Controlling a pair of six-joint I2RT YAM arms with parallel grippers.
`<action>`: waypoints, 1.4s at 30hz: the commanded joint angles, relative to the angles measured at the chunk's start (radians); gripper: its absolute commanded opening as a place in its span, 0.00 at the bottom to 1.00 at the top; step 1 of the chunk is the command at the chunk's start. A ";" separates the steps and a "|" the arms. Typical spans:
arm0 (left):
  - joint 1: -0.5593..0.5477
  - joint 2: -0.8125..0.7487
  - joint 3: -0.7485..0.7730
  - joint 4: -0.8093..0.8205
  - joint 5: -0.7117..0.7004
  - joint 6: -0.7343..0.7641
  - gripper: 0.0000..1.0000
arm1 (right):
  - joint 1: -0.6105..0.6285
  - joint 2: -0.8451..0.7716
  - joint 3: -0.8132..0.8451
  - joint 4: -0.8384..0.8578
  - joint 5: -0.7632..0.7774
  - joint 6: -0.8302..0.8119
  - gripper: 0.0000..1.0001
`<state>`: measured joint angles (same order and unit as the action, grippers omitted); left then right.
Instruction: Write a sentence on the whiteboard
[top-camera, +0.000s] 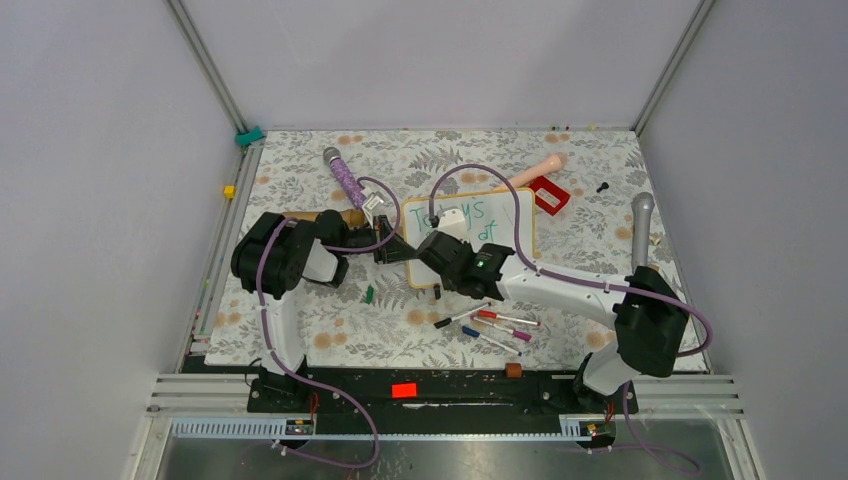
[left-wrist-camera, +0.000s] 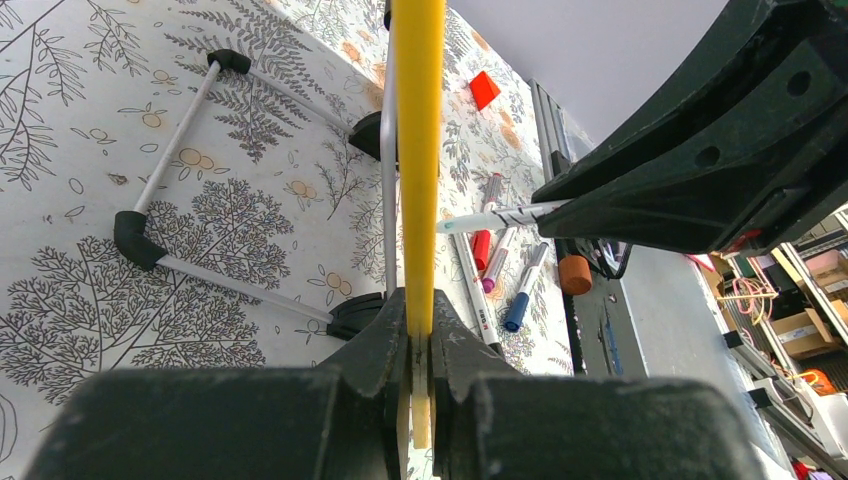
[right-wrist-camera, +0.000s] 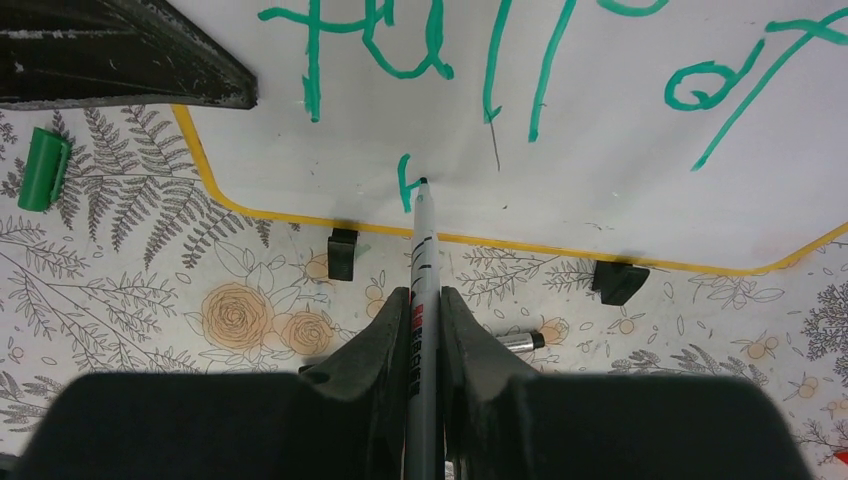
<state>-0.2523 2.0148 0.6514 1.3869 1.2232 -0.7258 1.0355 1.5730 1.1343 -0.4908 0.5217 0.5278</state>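
the whiteboard (top-camera: 505, 215) lies mid-table on the floral cloth, between the two arms, as a third line of the sentence (right-wrist-camera: 312, 70) is begun. the left gripper (left-wrist-camera: 420, 320) is pinched nearly closed on the board's tan frame edge, steadying it. the right gripper (right-wrist-camera: 425, 310) is clamped tight around a marker (right-wrist-camera: 424, 250), whose tip touches the white surface at a lone green "h" (right-wrist-camera: 404, 185) just above the bottom frame.

the risks, as judged from here: the new line starts low, so tall or descending letters may run onto the frame. pen pressure may make the board pivot or slide in the narrow left-hand pinch, which would bend the strokes. the right arm's purple cable (top-camera: 520, 215) crosses above the written lines, and a sag could smear fresh ink. the marker is held far back from its tip, so it may tilt in the fingers and skip.

by count: one board, with two black clip feet (right-wrist-camera: 342, 252) in the right wrist view; two words readable there, "full" and "of", plus the single new letter; one marker in use; one green cap (right-wrist-camera: 43, 168) lying off the board's corner; at least four spare markers (top-camera: 495, 325) in a loose group near the front rail.
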 joint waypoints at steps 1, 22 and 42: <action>0.002 -0.031 0.021 0.093 0.011 0.001 0.00 | -0.024 -0.047 0.002 0.013 0.040 -0.009 0.00; 0.002 -0.030 0.022 0.093 0.010 0.002 0.00 | -0.028 -0.022 -0.059 0.013 -0.009 0.035 0.00; 0.002 -0.030 0.021 0.093 0.011 0.002 0.00 | -0.064 -0.275 -0.209 0.104 -0.015 0.010 0.00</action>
<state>-0.2523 2.0148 0.6514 1.3865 1.2217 -0.7280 1.0008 1.3197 0.9367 -0.4278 0.5026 0.5449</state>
